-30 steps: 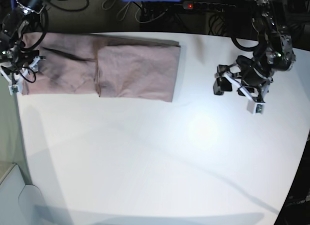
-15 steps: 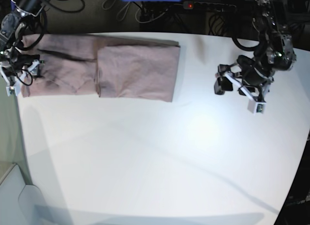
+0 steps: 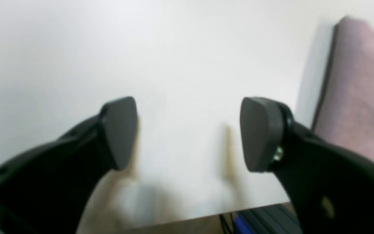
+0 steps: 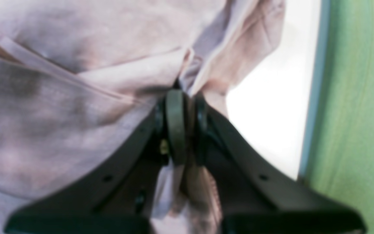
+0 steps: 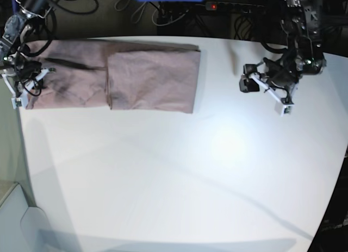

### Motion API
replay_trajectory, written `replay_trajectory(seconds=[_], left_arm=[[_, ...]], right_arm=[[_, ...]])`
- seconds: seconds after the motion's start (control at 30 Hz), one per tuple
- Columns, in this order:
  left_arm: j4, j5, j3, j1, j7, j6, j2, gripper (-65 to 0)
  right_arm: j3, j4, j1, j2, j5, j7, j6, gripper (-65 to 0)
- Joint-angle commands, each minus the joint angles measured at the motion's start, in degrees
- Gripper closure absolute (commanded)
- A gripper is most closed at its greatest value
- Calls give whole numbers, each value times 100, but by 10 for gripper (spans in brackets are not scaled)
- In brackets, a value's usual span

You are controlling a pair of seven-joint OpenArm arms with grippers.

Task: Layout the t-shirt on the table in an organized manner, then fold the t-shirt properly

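T-shirt [image 4: 76,81] edge now pinched by right hand [image 4: 182,126], released before; left hand [image 3: 187,133] open.

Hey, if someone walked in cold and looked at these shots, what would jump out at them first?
The pink t-shirt, folded into a long band along the far edge of the white table. At its end, the right end effector is shut on a bunch of the cloth. The left end effector hangs open over bare tabletop, apart from the shirt.
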Motion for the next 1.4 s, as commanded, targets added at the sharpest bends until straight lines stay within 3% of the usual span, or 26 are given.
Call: replay_trajectory(seconds=[0.0,0.13,0.27,0.47,0.6,0.8,1.03,1.37], left_arm=[[25,-72,0,-58,-89,-9,32,-453],[-63,-72,0,-75,-89,-9,190,-287],[-72,-55,0,-84,-89,-9,384,-113],[-160,-28,9,-84,-89,-9,489,-97],[-494,-19,158,-295,-98,-1,445,-6],[-907,-19,624,-647,-107,-1,480,-2],[-854,-19,862,-752,-107,35,568,-2],[-837,-19,862,-708,-107,8,559,-2]], right_arm=[[-19,-44,-65,-28,-333,-460,-5,0],[7,272,-48,-45,-333,-469,-5,0],[16,958,-83,-309,-333,-469,-5,0],[-10,1995,-250,-749,-333,-478,-5,0],[-107,2593,-382,-995,-316,-478,-5,0],[-547,3156,-601,-1162,-316,-478,-5,0],[-626,3209,-672,-1162,-316,-478,-5,0],[-371,2382,-610,-810,-342,-478,-5,0]])
